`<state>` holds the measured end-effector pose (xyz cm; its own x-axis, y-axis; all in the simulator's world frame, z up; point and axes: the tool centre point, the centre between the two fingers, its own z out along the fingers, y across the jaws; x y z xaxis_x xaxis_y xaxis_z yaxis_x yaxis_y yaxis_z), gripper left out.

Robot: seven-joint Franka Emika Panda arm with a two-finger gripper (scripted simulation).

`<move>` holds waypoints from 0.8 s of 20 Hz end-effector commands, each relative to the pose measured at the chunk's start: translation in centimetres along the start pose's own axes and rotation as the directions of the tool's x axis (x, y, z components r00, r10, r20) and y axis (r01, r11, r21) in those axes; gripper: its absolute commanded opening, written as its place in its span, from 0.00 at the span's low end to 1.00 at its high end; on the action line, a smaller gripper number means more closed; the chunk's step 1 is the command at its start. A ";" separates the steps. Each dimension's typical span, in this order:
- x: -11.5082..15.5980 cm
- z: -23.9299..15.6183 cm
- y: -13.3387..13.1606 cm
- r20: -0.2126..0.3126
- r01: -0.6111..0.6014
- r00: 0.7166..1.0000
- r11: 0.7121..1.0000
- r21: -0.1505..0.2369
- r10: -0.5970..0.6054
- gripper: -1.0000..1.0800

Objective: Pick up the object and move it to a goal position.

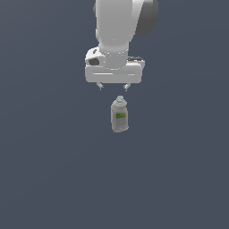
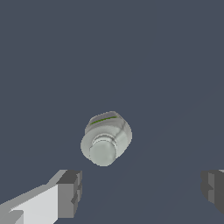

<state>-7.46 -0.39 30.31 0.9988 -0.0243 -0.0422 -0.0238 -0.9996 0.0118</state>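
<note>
The object (image 1: 119,115) is a small pale grey-white bottle with a rounded cap and a green-and-white label, standing upright on the dark floor in the exterior view. My gripper (image 1: 113,86) hangs above it, a little toward the exterior view's left, with its fingertips just over the cap level. The wrist view looks down on the bottle's cap (image 2: 103,150) and shoulders. My gripper (image 2: 140,192) is open there, one grey finger (image 2: 70,192) and the other finger (image 2: 213,188) wide apart. Nothing sits between them.
A plain dark blue-grey floor (image 1: 53,179) fills both views. The arm's white wrist and hand body (image 1: 114,67) fill the upper middle of the exterior view.
</note>
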 end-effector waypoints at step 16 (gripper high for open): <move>0.7 -0.5 -0.1 -0.019 -0.005 1.000 1.000 0.025 0.005 0.96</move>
<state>-6.70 -0.32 30.81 0.9994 -0.0261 -0.0231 -0.0264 -0.9996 -0.0132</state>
